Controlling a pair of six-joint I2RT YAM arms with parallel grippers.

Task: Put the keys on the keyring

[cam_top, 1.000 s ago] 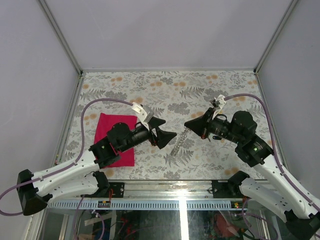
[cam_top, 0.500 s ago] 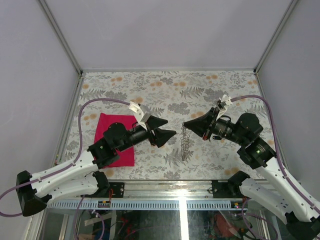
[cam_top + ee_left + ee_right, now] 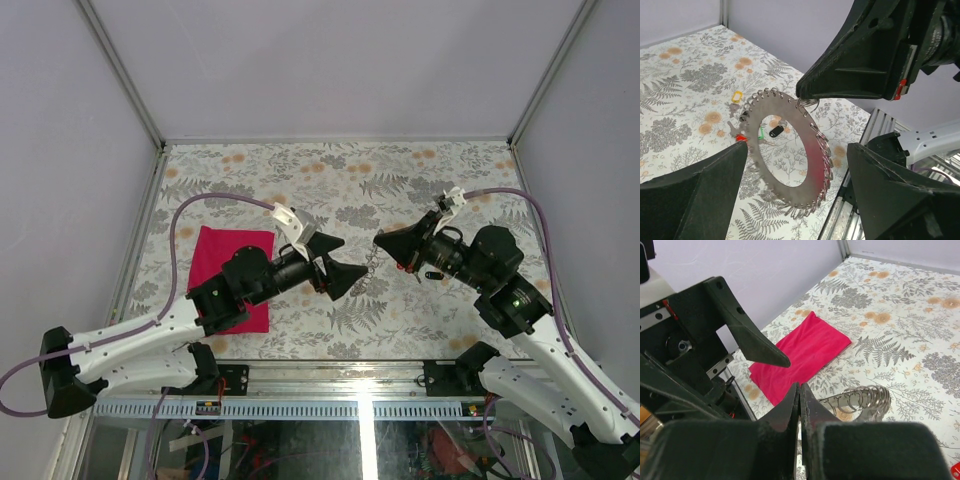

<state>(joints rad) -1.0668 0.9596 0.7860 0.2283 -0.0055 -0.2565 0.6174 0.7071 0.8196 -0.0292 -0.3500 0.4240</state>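
Keyring [image 3: 816,157]: centre frame, hanging on edge above the table [image 3: 685,75], top rim pinched in the fully closed right fingers [image 3: 807,92].
Left fingers [image 3: 350,258]: spread wide, empty, just beside the ring, which turns its flat face toward them.
Keys [image 3: 775,131]: loose on the table beneath, nearer the right arm.

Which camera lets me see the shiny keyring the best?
The left wrist view. There the keyring hangs face-on from the right gripper, so its whole loop shows. In the top external view the keyring is only a thin, edge-on strand. The right wrist view catches just a coiled part of the keyring beside the shut gripper.
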